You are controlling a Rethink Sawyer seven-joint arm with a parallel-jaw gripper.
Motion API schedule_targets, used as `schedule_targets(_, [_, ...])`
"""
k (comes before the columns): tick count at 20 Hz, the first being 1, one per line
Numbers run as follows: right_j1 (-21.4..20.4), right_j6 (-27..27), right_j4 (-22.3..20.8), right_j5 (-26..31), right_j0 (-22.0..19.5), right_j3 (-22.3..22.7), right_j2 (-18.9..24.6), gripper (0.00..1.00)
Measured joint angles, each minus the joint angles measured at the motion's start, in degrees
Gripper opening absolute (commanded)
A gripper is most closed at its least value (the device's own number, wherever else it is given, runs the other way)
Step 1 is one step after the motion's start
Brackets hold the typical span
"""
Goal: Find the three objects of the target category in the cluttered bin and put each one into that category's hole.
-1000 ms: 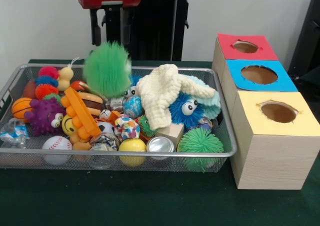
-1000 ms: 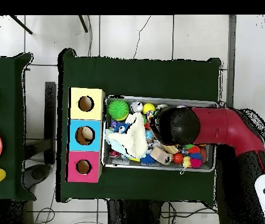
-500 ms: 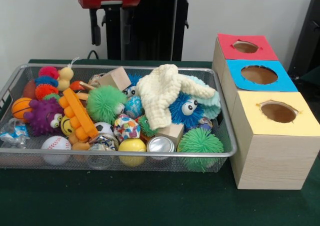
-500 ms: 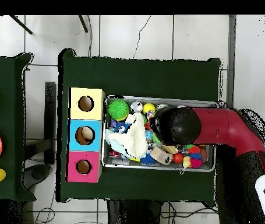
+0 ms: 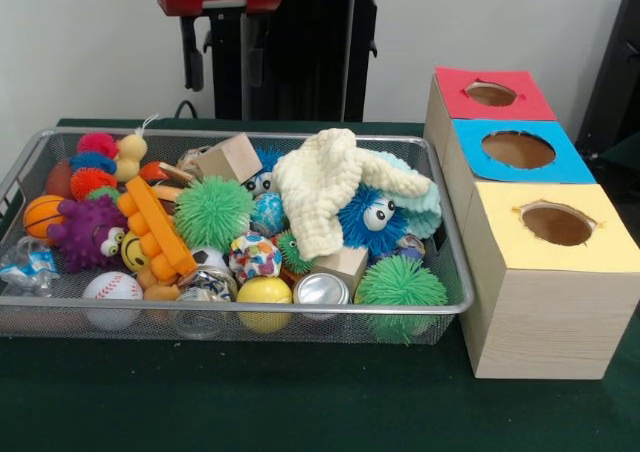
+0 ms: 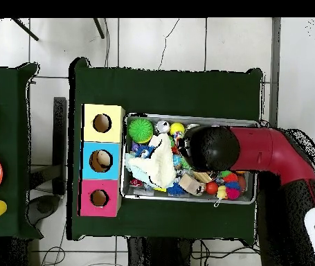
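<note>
My gripper [image 5: 222, 57] hangs high over the back left of the wire bin [image 5: 452, 272], open, with nothing between its two black fingers [image 5: 190, 57]. Below it a fuzzy green ball [image 5: 213, 212] lies among the toys. A spiky green ball [image 5: 400, 284] rests in the bin's front right corner, and a smaller green one [image 5: 292, 252] sits near the middle. To the right stand the red box [image 5: 492, 94], blue box [image 5: 518, 150] and yellow box [image 5: 556, 224], each with a round hole. In the overhead view the arm's head [image 6: 212, 147] hides the gripper.
The bin also holds a cream cloth [image 5: 330, 187], a blue fuzzy toy with eyes [image 5: 365, 217], a purple spiky monster [image 5: 88, 232], a baseball [image 5: 113, 290], a basketball [image 5: 42, 215], a yellow ball [image 5: 265, 292], wooden blocks [image 5: 230, 157] and a tin can [image 5: 320, 290].
The fuzzy green ball, just under the gripper a second ago, has dropped into the bin and settled beside the orange toy. The gripper has stayed up.
</note>
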Motion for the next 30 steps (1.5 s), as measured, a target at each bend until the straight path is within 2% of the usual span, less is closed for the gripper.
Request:
schedule_targets(15, [2.6, 0.0, -0.1, 0.0, -3.5, -1.0, 0.0, 1.00])
schedule_targets(30, [6.9, 0.0, -2.4, 0.0, -7.4, -4.9, 0.0, 1.00])
